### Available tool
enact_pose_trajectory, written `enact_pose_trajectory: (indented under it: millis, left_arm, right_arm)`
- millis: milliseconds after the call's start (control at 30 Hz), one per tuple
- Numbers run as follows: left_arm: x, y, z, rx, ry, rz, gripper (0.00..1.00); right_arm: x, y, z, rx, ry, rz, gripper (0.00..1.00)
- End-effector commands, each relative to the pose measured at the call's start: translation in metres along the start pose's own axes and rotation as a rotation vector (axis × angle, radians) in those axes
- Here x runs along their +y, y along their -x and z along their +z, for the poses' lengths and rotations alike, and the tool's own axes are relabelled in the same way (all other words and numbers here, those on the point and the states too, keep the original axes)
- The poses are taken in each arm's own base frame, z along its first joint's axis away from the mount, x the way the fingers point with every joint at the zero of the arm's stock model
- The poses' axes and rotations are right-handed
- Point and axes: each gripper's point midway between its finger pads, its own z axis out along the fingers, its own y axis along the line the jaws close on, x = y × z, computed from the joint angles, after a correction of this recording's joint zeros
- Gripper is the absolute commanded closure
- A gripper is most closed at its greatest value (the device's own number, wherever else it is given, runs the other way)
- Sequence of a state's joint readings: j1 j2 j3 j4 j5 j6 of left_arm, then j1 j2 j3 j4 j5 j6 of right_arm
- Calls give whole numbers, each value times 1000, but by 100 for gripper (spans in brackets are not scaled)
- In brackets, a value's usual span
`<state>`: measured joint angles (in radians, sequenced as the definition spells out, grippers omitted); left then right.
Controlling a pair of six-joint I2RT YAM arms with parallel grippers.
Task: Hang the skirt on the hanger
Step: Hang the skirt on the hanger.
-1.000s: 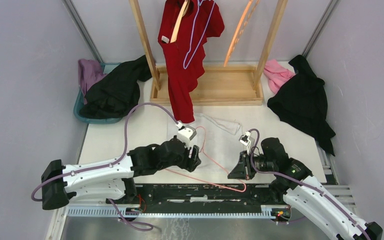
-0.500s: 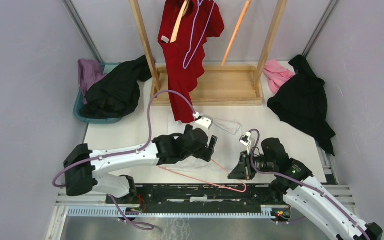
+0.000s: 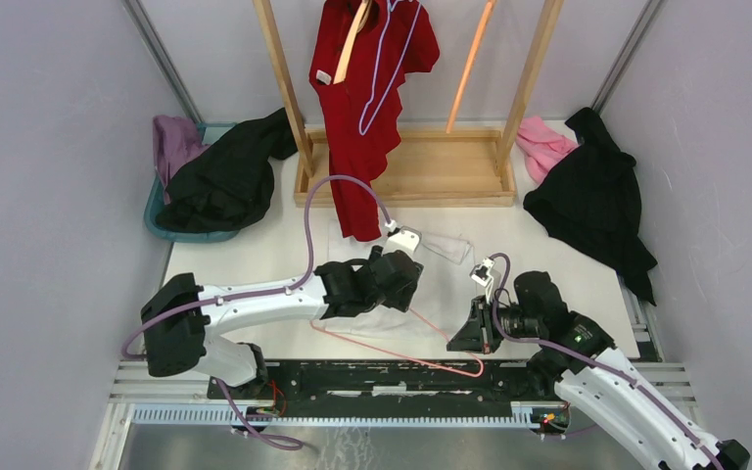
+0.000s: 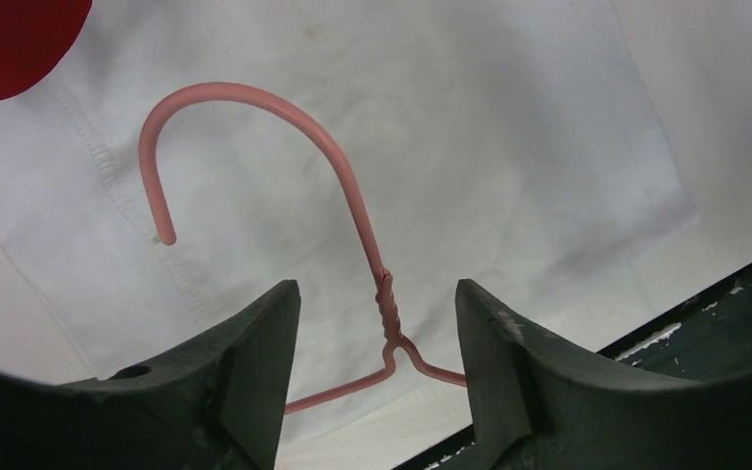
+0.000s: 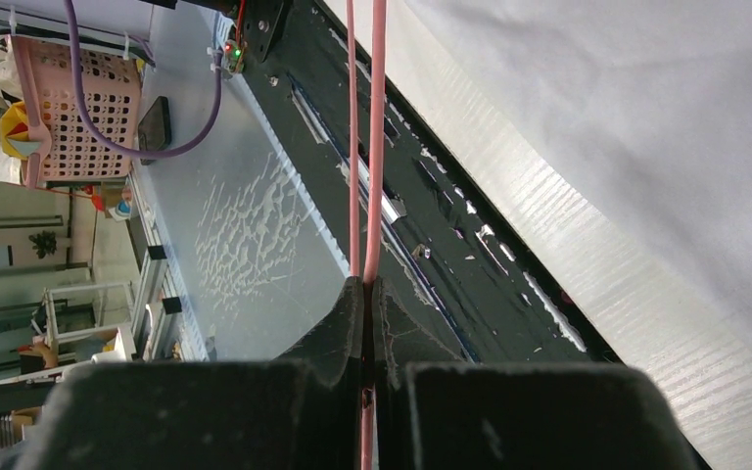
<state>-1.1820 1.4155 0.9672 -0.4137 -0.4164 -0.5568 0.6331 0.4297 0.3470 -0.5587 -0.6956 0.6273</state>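
- A white table [image 3: 245,264] stands between grey walls. At its far edge is a wooden clothes rack [image 3: 406,176] with a red garment [image 3: 357,117] hanging from it.
- The white fabric skirt [image 4: 509,127] lies flat on the table in front of the rack. The pink wire hanger [image 4: 352,201] appears to be held above the cloth, not threaded into it.
- The right gripper [image 5: 365,286] is clenched on the hanger's wire by the table's near edge, pinning that end.
- The left gripper [image 4: 374,294] is released, its jaws straddling the twisted neck [image 4: 384,299] without touching it.
- The step in hand looks like taking the neck. It should close squarely on the twist, low enough to catch the wire but not the skirt beneath.
- The right grip should hold firm so the hanger cannot pivot.
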Motion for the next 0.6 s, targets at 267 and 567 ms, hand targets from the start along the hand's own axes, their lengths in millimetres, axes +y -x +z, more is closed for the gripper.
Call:
enact_pose_trajectory:
  millis: [267, 567]
  left_arm:
    - [-14, 37, -2, -96, -25, -88, 67]
    - [-14, 30, 6, -82, -18, -97, 97]
  right_arm:
    - [6, 5, -3, -26, 13, -26, 99]
    - [-1, 6, -4, -31, -37, -8, 98]
